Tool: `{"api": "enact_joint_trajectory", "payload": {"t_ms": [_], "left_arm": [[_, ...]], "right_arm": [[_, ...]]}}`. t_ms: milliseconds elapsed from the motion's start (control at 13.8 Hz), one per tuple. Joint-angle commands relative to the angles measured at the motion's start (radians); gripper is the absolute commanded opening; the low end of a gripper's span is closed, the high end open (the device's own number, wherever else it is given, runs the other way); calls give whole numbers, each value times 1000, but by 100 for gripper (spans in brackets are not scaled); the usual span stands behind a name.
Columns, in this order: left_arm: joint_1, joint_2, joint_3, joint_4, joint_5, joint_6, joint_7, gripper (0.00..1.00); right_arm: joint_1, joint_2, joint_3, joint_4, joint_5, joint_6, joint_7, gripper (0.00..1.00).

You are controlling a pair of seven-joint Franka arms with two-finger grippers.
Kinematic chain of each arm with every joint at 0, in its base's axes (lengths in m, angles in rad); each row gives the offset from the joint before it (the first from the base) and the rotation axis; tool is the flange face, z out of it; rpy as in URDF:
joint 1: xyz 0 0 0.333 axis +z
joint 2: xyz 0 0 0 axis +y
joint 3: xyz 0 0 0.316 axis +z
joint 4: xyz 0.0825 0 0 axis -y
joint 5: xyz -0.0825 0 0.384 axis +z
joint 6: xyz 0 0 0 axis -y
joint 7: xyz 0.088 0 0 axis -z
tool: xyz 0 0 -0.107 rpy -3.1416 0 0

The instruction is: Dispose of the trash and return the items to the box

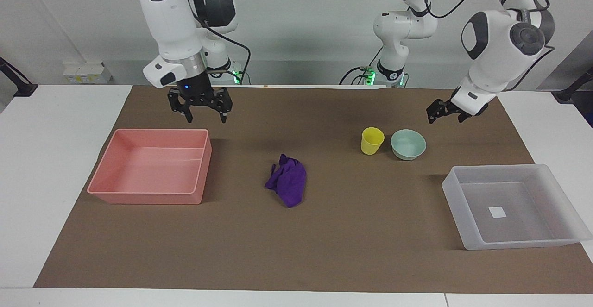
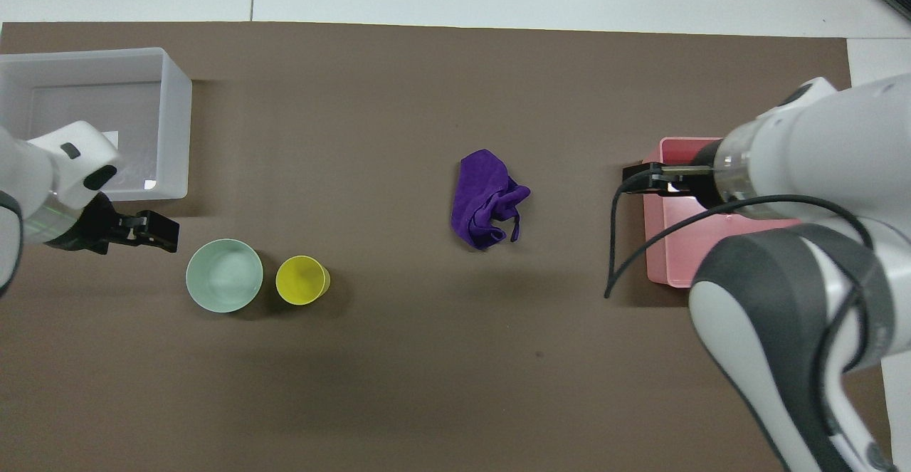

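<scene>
**Cloth sits between both arms, closer to the right one**

Nothing is picked up yet. The cloth [image 1: 287, 180] lies crumpled in the middle of the surface [image 1: 324, 242], roughly midway between the pink bin [image 1: 104, 177] at the right arm's end and the clear box [image 1: 477, 242] at the left arm's end. Its long axis runs roughly away from the robots, slightly slanted, with a loose tail on the side nearer them.

The right gripper [image 1: 204, 115] hangs in the air over the edge of the pink bin nearest the cloth. Its fingers are spread wide and hold nothing. From there the cloth lies toward the table's middle, so the likely move is sideways, toward the centre and down. A grasp across the cloth's short width looks easiest, since the wad is narrower that way.

The left gripper [image 1: 445, 111] hovers over the surface close to the bowl [image 1: 408, 144], toward the left arm's end of it; whether its fingers are parted I cannot tell, and it carries nothing. The cup [image 1: 372, 140] stands just beside the bowl, toward the cloth, and both are nearer the robots than the box. The left arm is plainly the nearer one for those two; the right arm is the nearer one for the cloth and the pink bin.
</scene>
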Motion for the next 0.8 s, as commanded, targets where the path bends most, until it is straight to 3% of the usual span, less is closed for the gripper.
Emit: {"api": "enact_joint_trajectory", "payload": {"t_ms": [0,145,290,362,507,652,725], "left_arm": [[5,-58,-4,-248,-12,215,24,100],[8,-52,-4,-337,-12,323,26,100],[11,-38,-4,-359,-12,377,21,100],[13,-21,-4,-357,-14,383,20,84],[16,8,-4,-354,-15,383,15,27],[34,22,-4,-342,-15,374,17,3],[34,22,-4,-331,-15,363,15,0]], "right_arm": [[48,98,-1,3,22,143,55,100],[96,178,-2,3,25,255,81,100],[140,238,-2,3,26,341,97,100],[154,259,-2,3,26,371,109,100],[183,308,-2,3,26,448,115,100],[215,368,-2,4,26,532,141,100],[232,393,-2,4,25,559,144,100]]}}
